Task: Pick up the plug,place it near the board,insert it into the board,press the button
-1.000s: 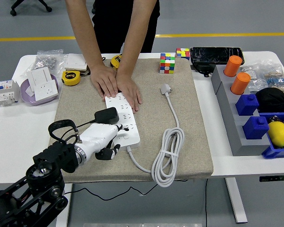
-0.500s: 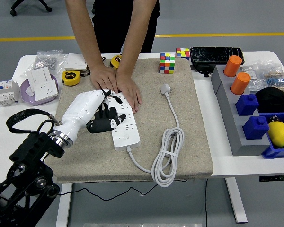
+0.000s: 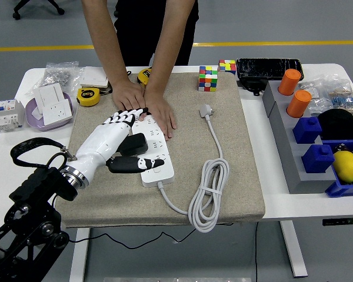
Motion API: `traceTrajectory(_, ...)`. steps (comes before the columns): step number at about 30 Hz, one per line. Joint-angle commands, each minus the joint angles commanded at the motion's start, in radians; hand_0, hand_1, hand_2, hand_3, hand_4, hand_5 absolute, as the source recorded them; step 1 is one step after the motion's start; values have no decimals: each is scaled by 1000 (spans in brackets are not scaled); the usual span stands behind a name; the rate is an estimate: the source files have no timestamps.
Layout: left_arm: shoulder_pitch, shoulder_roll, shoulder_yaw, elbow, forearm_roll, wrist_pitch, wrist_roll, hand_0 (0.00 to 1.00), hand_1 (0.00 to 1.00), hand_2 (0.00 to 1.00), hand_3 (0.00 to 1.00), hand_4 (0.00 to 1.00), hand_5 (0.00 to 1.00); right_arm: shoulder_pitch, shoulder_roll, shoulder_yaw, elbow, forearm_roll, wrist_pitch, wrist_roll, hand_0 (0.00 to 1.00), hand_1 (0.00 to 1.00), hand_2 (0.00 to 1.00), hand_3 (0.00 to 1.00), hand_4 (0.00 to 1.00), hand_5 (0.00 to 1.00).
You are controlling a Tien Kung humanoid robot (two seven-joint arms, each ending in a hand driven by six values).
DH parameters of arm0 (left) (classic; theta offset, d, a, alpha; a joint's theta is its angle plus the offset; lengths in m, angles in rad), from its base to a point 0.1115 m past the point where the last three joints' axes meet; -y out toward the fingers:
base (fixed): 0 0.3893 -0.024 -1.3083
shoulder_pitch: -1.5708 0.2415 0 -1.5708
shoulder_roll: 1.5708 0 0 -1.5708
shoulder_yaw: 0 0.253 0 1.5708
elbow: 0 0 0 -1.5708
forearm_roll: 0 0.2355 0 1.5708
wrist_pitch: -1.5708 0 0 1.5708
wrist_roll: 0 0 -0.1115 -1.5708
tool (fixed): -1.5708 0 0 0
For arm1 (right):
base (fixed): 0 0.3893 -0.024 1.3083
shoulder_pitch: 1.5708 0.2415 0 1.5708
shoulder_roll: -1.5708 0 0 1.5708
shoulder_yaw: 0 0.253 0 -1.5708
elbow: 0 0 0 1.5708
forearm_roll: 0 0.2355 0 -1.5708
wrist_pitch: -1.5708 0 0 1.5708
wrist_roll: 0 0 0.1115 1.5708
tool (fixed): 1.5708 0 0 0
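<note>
Since half a second ago the left hand (image 3: 120, 141) is opening its fingers above the black plug (image 3: 132, 144) sitting on the power strip (image 3: 154, 154), and it is risking knocking the plug loose while the person's hands (image 3: 147, 108) are steadying the strip.

left hand (image 3: 115, 141) over board (image 3: 153, 153), plug (image 3: 133, 144) seated

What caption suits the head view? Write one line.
Left hand rests open over the black plug on the power strip a person's hands steady.
</note>
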Motion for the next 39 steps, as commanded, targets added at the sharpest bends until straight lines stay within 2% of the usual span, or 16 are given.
traceTrajectory(1,-2,2,12,1,14,-15,8,748,697,682,970,912,354,0,0,0,0,0,0,0,868,777,763,796,998,866)
traceTrajectory(2,-4,3,19,3,17,-26,13,390,443,492,924,795,219,0,0,1,0,-2,0,-1,868,777,762,796,998,866)
traceTrajectory(7,-16,14,63,10,29,-61,31,390,443,492,924,795,219,-5,-1,12,0,-13,1,-5,868,777,762,796,998,866)
traceTrajectory(8,-18,15,72,14,30,-65,34,260,190,268,896,663,135,-5,-1,12,0,-14,1,-5,868,777,762,796,998,866)
traceTrajectory(13,-30,21,115,40,25,-78,44,260,190,268,896,663,135,-3,-1,5,0,-8,0,-4,868,777,762,796,998,866)
traceTrajectory(14,-35,22,125,51,21,-81,46,205,77,167,865,544,51,-3,-1,3,0,-8,0,-4,868,776,761,796,998,866)
traceTrajectory(19,-46,23,155,89,13,-83,53,205,77,167,865,544,51,-3,-2,-2,0,-6,0,-3,868,776,761,796,998,866)
traceTrajectory(20,-49,23,159,98,14,-83,53,186,60,152,816,503,11,-3,-2,-2,0,-6,0,-4,868,777,762,796,998,866)
traceTrajectory(27,-58,19,163,151,30,-73,47,185,56,150,796,501,2,-4,-4,-1,0,-9,0,-5,868,777,762,795,998,865)
traceTrajectory(39,-57,13,145,184,32,-57,38,186,52,149,787,496,2,-5,-3,-2,0,-8,1,-4,869,777,762,796,998,865)
